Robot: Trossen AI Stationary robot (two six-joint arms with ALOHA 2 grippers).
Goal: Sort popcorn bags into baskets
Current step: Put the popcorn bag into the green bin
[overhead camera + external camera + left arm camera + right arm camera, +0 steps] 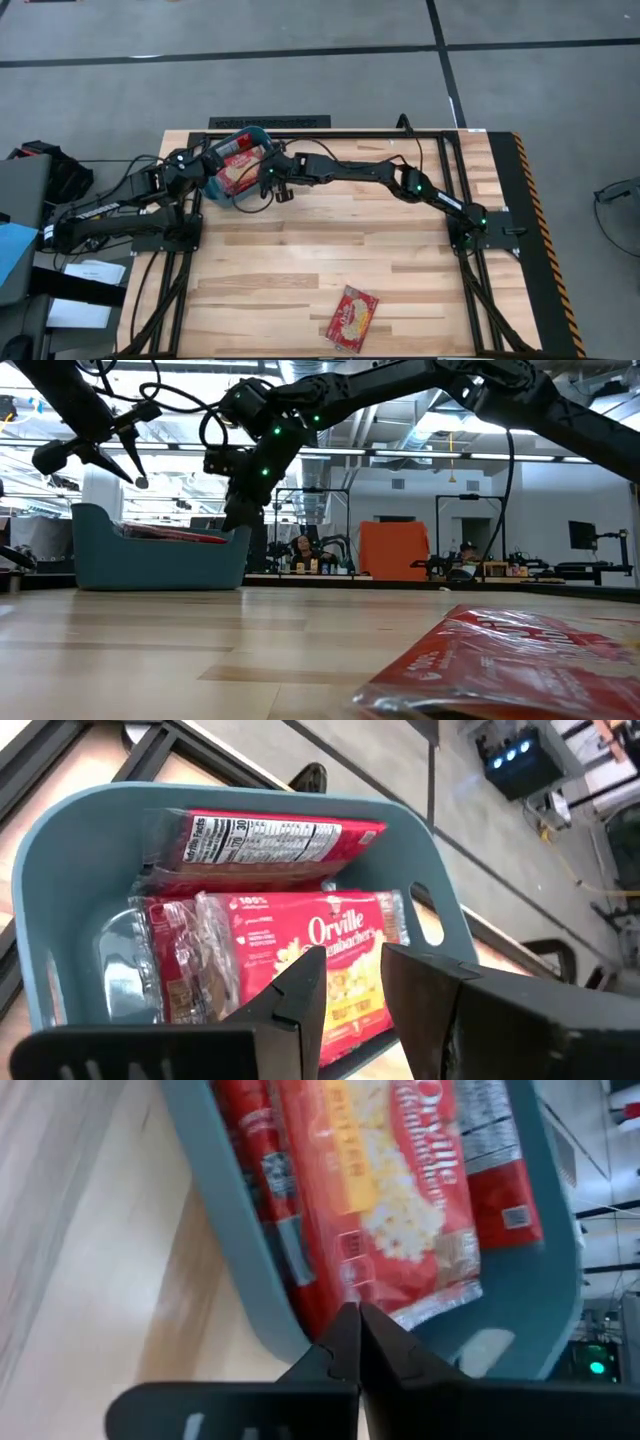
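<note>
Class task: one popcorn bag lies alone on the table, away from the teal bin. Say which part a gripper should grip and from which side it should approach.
The lone popcorn bag lies flat on the wooden table, slightly askew, with nothing beside it. Probably best to come straight down from above and pinch a thin crimped edge or corner, since the flat face offers no purchase. The right gripper, now at the bin, looks the nearer arm.

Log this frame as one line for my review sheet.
left gripper: open above teal plastic bin | right gripper: shut at bin edge | red popcorn packets inside | one red packet left on table

Red popcorn bags (300, 935), teal bin (60, 850)
</note>
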